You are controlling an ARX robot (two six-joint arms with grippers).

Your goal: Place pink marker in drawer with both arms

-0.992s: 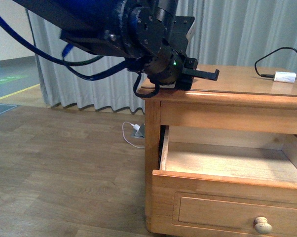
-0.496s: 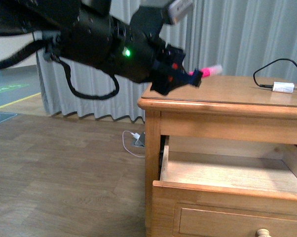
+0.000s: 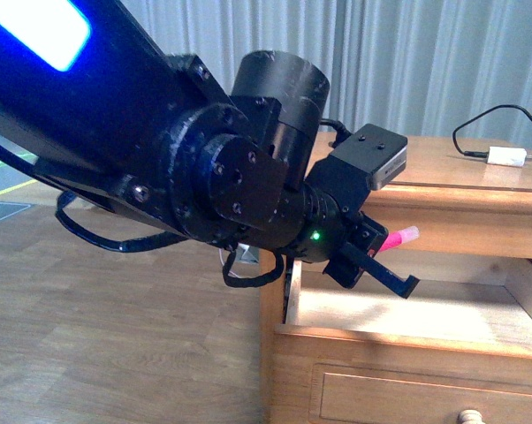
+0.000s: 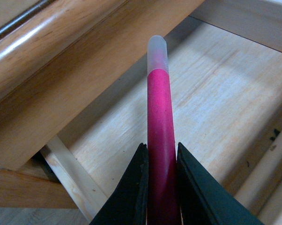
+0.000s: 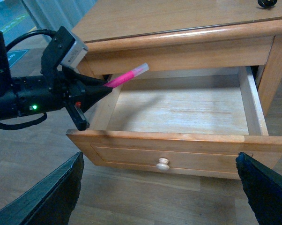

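My left gripper (image 3: 385,256) is shut on the pink marker (image 3: 397,238), which sticks out past the fingertips with its white end forward. It hangs over the left end of the open wooden drawer (image 3: 407,349), just below the cabinet top. In the left wrist view the marker (image 4: 159,117) runs between the two black fingers (image 4: 134,187) above the drawer's bare floor (image 4: 216,93). In the right wrist view the marker (image 5: 124,76) and left gripper (image 5: 101,89) are over the drawer's left corner. My right gripper (image 5: 162,194) is open and empty in front of the drawer's knob (image 5: 163,164).
A white adapter (image 3: 506,157) with a black cable lies on the cabinet top (image 3: 443,163) at the far right. Grey curtains (image 3: 443,62) hang behind. The wooden floor (image 3: 116,336) spreads to the left of the cabinet.
My left arm has come down from above the cabinet top to the open drawer's left end, carrying the marker with it.
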